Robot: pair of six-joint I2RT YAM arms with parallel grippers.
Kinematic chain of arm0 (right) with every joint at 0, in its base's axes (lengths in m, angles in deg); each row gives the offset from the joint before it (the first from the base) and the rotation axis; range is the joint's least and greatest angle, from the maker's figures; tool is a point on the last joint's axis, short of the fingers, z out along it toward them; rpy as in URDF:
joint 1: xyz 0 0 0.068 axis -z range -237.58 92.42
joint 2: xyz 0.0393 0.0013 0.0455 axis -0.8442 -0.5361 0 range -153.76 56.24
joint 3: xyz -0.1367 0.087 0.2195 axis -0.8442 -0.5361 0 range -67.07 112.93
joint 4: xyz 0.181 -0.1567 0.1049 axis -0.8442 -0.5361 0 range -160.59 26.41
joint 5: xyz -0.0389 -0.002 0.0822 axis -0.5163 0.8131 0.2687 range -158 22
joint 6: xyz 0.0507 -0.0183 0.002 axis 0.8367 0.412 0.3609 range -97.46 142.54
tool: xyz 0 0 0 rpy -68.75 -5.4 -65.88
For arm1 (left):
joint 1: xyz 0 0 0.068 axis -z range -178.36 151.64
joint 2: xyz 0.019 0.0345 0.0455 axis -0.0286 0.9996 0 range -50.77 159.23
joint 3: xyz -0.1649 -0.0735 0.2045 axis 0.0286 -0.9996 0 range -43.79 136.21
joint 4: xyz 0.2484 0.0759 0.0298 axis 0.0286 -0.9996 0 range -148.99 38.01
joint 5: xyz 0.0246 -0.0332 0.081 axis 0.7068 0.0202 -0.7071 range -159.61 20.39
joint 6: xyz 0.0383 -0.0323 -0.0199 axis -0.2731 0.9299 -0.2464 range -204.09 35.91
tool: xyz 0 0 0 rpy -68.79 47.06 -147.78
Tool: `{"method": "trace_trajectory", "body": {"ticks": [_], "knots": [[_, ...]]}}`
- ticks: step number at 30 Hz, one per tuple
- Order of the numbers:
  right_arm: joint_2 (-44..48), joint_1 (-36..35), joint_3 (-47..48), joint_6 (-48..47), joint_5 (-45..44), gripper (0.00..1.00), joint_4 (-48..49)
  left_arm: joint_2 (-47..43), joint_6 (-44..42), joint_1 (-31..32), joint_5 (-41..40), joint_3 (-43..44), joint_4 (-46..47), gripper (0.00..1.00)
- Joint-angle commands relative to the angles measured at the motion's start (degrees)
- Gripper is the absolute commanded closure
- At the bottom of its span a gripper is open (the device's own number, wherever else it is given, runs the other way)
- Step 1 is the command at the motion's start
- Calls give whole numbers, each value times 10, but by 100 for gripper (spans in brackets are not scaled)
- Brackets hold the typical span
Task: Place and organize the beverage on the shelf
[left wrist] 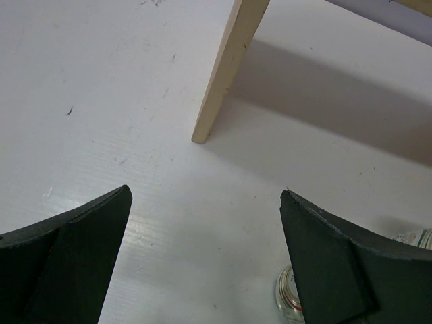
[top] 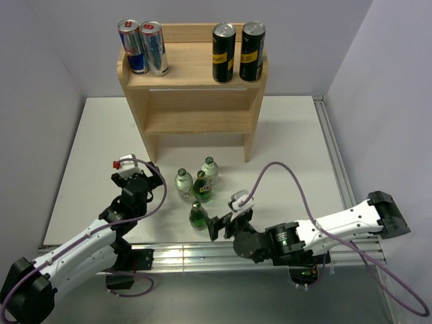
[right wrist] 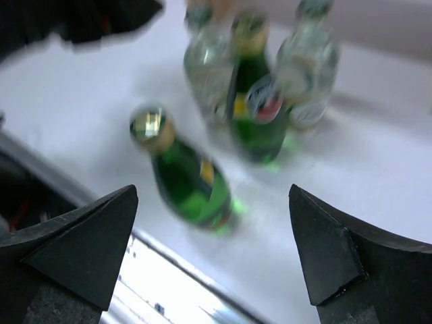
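Right gripper (top: pixel 221 225) is wide open, low in the middle of the picture. A green bottle (top: pixel 198 216) stands just left of it. The shelf (top: pixel 196 123) is at the top, well apart.

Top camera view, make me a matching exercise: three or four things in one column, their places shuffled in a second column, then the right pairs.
Things:
1. blue-and-silver cans
2. black-and-yellow cans
3. bottles
4. right end effector

Places:
A. on the table, in front of the shelf
B. shelf top, right end
C. open, beside the nearest bottle
D. shelf top, left end

Pairs: 1-D, 2-B, 3-A, 4-C
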Motion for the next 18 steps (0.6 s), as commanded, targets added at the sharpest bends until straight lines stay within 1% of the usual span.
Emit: {"method": "trace_trajectory", "body": {"ticks": [1, 3, 4, 6, 7, 10, 14, 15, 18], "knots": [[-17, -40, -63, 107, 31, 0, 81, -10, 13, 1, -13, 17, 4, 1], [-32, -50, -107, 127, 61, 0, 121, -18, 9, 1, -10, 12, 7, 1], [-36, -50, -121, 132, 67, 0, 163, -25, 8, 1, -8, 9, 10, 1], [-46, -50, -157, 143, 79, 0, 202, -30, 3, 0, -5, 6, 13, 1], [-52, -50, -162, 145, 77, 0, 227, -33, 2, 0, -3, 4, 15, 1], [-89, -42, -161, 140, 80, 0, 252, -33, 2, 0, -1, 4, 15, 1], [-167, -18, -155, 116, 108, 0, 312, -28, 0, 1, 1, 7, 16, 1], [-179, -6, -158, 113, 121, 0, 344, -27, 0, 0, 1, 7, 16, 1], [-220, 26, -161, 102, 143, 0, 395, -27, -1, 0, 3, 7, 17, 1]]}}
